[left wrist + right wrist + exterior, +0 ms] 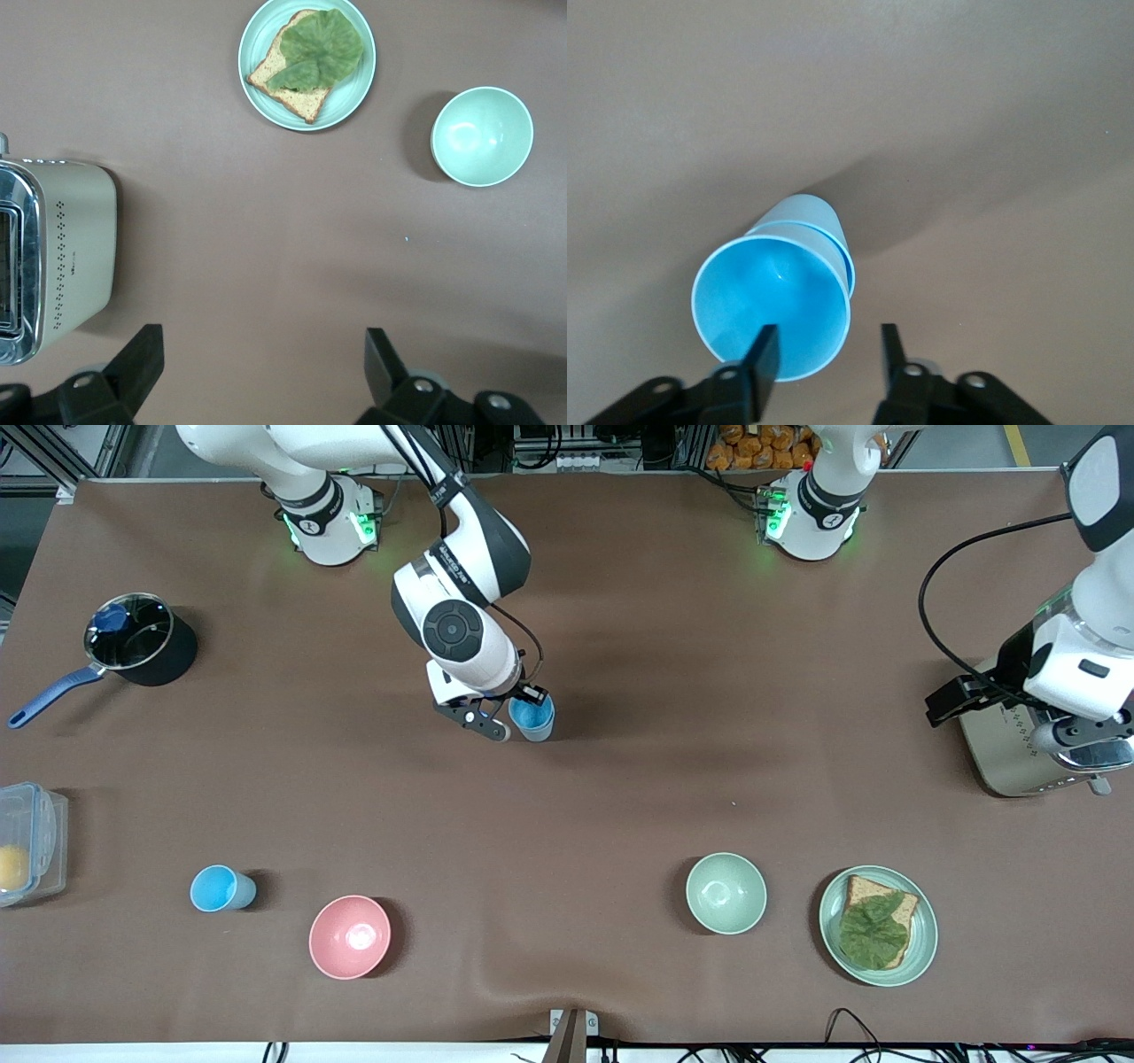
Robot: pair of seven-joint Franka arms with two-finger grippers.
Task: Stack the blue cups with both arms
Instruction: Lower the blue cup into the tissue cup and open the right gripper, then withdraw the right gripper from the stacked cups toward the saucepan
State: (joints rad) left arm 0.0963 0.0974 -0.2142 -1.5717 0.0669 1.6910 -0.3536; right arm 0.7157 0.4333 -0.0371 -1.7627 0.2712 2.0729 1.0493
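Two blue cups point(532, 718) stand nested as one stack at mid-table; the right wrist view shows the inner cup point(780, 301) sitting in the outer one. My right gripper point(514, 713) is open at the stack's rim. In the right wrist view point(828, 350) one finger is over the cup's mouth and the other is outside its wall. A third blue cup point(221, 888) stands alone near the front camera, toward the right arm's end. My left gripper point(1083, 746) waits open and empty over the toaster, and shows in its wrist view point(261, 345).
A toaster point(1010, 753) point(71, 257) stands at the left arm's end. A plate with bread and lettuce point(917, 948) point(354, 93), a green bowl point(726, 892) point(482, 135) and a pink bowl point(350, 936) lie near the front camera. A lidded pot point(133, 638) and a plastic box point(27, 841) are at the right arm's end.
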